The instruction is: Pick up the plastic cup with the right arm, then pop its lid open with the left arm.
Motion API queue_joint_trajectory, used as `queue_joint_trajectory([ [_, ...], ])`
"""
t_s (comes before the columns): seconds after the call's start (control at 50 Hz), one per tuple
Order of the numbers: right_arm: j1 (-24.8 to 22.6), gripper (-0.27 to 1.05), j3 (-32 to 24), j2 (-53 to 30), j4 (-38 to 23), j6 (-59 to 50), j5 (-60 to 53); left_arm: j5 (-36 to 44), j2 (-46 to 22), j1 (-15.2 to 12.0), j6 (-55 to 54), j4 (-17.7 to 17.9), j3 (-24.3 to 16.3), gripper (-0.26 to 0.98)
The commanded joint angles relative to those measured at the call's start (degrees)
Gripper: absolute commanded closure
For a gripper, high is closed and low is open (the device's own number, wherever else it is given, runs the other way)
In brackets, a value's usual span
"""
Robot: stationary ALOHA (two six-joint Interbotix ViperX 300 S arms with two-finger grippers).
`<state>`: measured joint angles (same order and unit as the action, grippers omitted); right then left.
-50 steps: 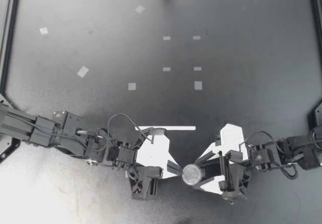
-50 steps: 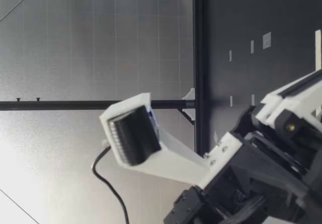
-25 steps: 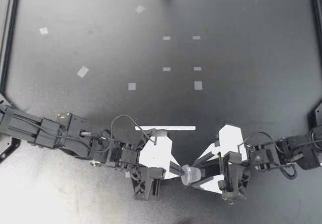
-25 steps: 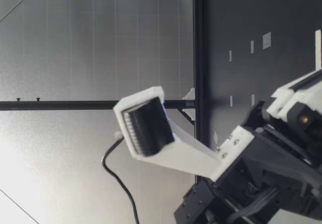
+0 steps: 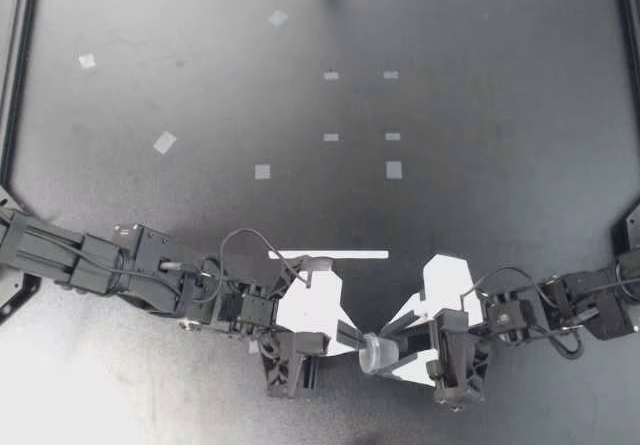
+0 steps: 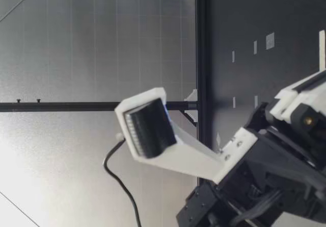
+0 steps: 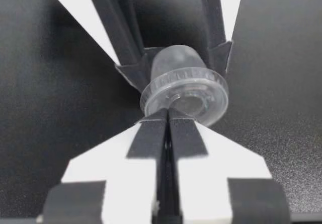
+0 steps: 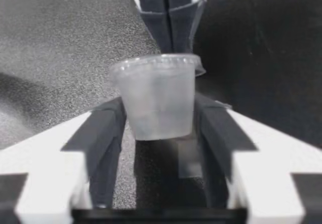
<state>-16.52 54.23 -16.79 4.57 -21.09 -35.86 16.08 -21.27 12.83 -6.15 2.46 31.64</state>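
Little cup (image 5: 372,353) is looking clear, slightly milky. Left pincer (image 5: 354,339) and right pincer (image 5: 386,350) are both rocking white shells with black pads. Desk (image 5: 500,185) is showing matte black, dotted with pale grey tape squares (image 5: 394,169) around the upper middle, plus one white strip (image 5: 330,255).

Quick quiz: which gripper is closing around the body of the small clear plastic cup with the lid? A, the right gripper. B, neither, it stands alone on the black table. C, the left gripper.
A: my right gripper is closing, one finger on each side of the small clear plastic cup, tipped on the table, while my left gripper, fingers together, only meets the rim of the cup's lid.
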Motion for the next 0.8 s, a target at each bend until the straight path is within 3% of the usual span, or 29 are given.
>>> queue_joint_trajectory([
  [0.0, -0.26, 0.36, -0.35, 1.14, -0.44, -0.09, 1.23, 0.26, 1.05, 0.18, -0.09, 0.09, -0.97, 0.69],
  [0.14, -0.26, 0.47, 0.18, 1.85, -0.7, -0.09, 1.49, 0.09, 1.32, 0.18, -0.09, 0.09, -0.88, 0.69],
  [0.32, -0.35, 0.49, 1.49, 4.04, -0.88, 0.18, 0.09, -0.18, 6.5, 0.18, 0.18, 0.09, 1.58, 0.69],
  [0.42, -0.26, 0.49, 5.71, 9.05, -0.88, 2.46, -5.98, 5.62, 11.43, 0.18, -0.7, 0.88, 5.36, 0.69],
  [0.5, -0.26, 0.49, 9.49, 13.54, -0.79, 4.75, -13.36, 13.18, 12.92, 0.18, -3.87, 3.69, 8.61, 0.66],
  [0.62, -0.26, 0.49, 13.45, 17.31, -0.79, 10.9, -25.14, 23.64, 12.57, 0.79, -17.58, 3.96, 12.66, 0.52],
  [0.7, -0.26, 0.49, 14.41, 17.05, -0.7, 16.17, -29.0, 29.62, 12.39, 0.79, -32.08, 3.96, 14.33, 0.35],
  [0.78, -0.26, 0.49, 14.15, 15.91, 0.09, 21.45, -29.44, 35.95, 12.39, 0.79, -48.25, 3.87, 15.56, 0.1],
])
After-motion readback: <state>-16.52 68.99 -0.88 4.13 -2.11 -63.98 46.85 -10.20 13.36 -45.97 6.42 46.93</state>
